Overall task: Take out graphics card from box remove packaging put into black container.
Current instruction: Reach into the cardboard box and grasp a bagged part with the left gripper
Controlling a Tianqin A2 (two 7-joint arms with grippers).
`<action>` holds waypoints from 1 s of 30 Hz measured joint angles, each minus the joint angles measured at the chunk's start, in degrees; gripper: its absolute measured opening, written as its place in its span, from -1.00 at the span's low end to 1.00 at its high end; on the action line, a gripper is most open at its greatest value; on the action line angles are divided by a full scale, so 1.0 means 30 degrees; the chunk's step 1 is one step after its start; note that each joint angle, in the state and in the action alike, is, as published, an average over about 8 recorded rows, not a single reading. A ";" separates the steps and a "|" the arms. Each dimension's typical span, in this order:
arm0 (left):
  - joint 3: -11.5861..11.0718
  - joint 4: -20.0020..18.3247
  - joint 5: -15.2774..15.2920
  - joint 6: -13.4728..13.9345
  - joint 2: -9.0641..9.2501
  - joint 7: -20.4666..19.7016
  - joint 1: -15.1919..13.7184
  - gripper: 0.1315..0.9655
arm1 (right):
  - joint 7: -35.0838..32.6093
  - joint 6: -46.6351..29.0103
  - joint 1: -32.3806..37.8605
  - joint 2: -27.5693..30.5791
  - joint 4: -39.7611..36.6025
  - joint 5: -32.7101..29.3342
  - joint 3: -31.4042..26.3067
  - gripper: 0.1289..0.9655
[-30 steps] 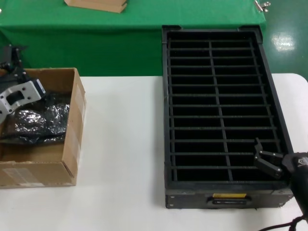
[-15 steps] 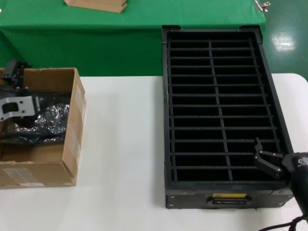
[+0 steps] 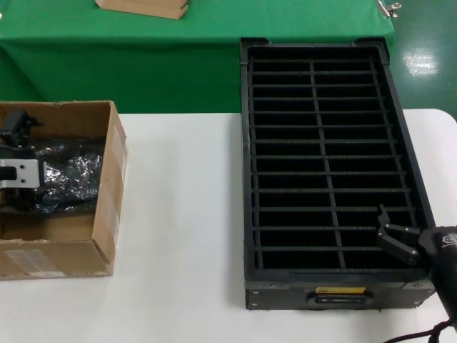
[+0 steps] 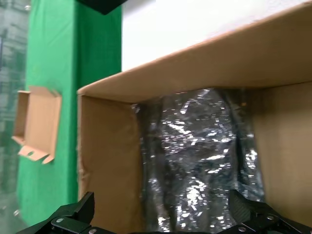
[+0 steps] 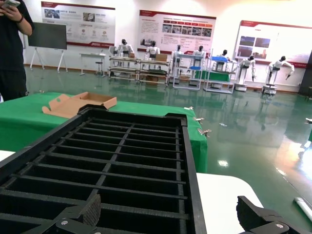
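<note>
The brown cardboard box [image 3: 107, 179] stands at the table's left. Dark, shiny, crinkled bags [image 3: 71, 179] lie in it. I cannot single out the packaging among them, and the graphics card is hidden. My left gripper [image 3: 39, 175] is down inside the box at its left side, open. In the left wrist view its fingers [image 4: 73, 219] stand on either side of a crinkled bag [image 4: 200, 161] without touching it. The black container [image 3: 328, 150] sits on the right, its slots empty. My right gripper [image 3: 396, 239] hangs open over its front right corner, holding nothing. The right wrist view shows this gripper [image 5: 170, 217] above the container's rim [image 5: 192, 185].
A green cloth [image 3: 178, 50] covers the table behind, with a flat tan cardboard piece [image 3: 143, 7] on it. White tabletop [image 3: 186, 229] lies between box and container. The box's tall walls [image 4: 107, 170] close in around my left gripper.
My left gripper has moved leftward and lower into the box, ending beside the bags. The right arm has not moved.
</note>
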 joint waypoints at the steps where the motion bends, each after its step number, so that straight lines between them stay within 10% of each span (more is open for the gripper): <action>1: -0.0309 0.0224 0.0103 0.0268 0.0126 0.0304 0.0014 1.00 | 0.0000 0.0000 0.0000 0.0000 0.0000 0.0000 0.0000 1.00; 19: -0.4559 0.8537 0.0320 0.2081 0.3529 0.7677 -0.1768 1.00 | 0.0000 0.0000 0.0000 0.0000 0.0000 0.0000 0.0000 1.00; 30: -0.6635 1.1098 -0.0124 0.0791 0.4594 1.0361 -0.2348 1.00 | 0.0000 0.0000 0.0000 0.0000 0.0000 0.0000 0.0000 1.00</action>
